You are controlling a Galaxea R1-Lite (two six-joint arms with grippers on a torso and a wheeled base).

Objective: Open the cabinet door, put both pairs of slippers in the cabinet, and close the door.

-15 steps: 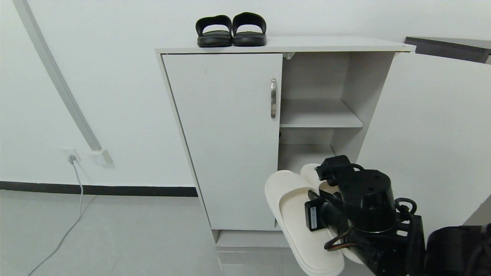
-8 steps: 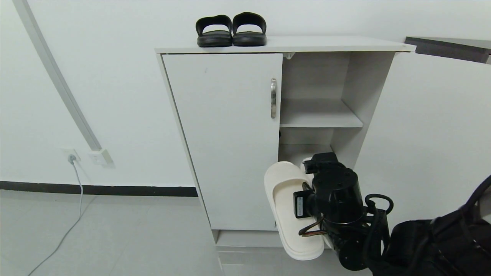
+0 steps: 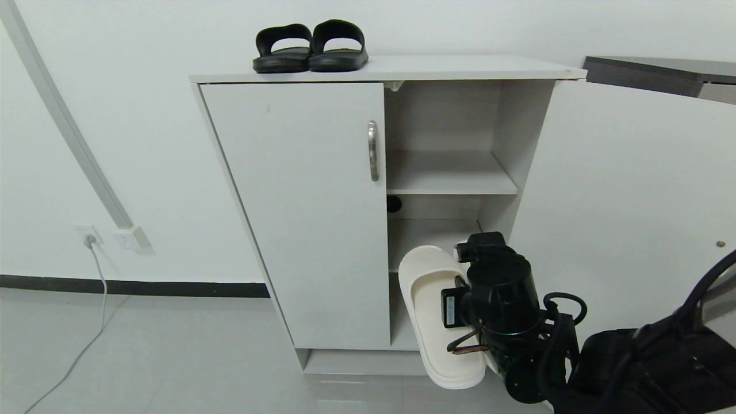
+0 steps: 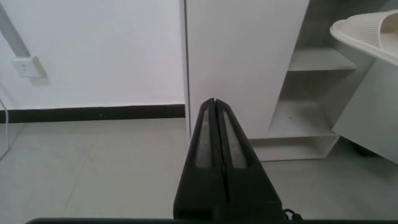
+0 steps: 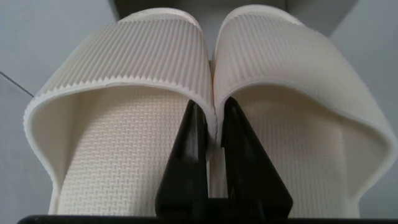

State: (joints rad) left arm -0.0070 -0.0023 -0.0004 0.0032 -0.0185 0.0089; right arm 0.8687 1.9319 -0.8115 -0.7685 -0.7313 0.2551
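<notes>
Found right gripper (image 5: 211,112) clamped narrow on the white ribbed foam slippers (image 3: 428,305), fingers (image 5: 194,134) pinching the two touching strap edges so that both hang as one pair. Held toes forward and tilted, just before the lower part of the open right half of the white two-door cabinet (image 3: 460,68), near its lower shelf (image 3: 428,236) but not resting on it. Noted right door (image 3: 621,195) swung wide, left door (image 3: 299,213) closed, metal handle (image 3: 372,150) untouched. Observed left gripper (image 4: 214,112) low over the grey tiled floor (image 4: 93,168), apart from the cabinet, fingers pressed together on nothing. Recorded black rubber slippers (image 3: 310,46) side by side on the cabinet top.

Over the last second: carried the white pair forward toward the opening. Shifted the whole head view in the last half second; attributed to the camera, not the cabinet.

Judged: door-opening step complete, first pair mid-insertion. Outstanding: seat and release on a shelf, fetch the black pair, shut the door. Risk: toes catching the shelf front or the left door's edge.
</notes>
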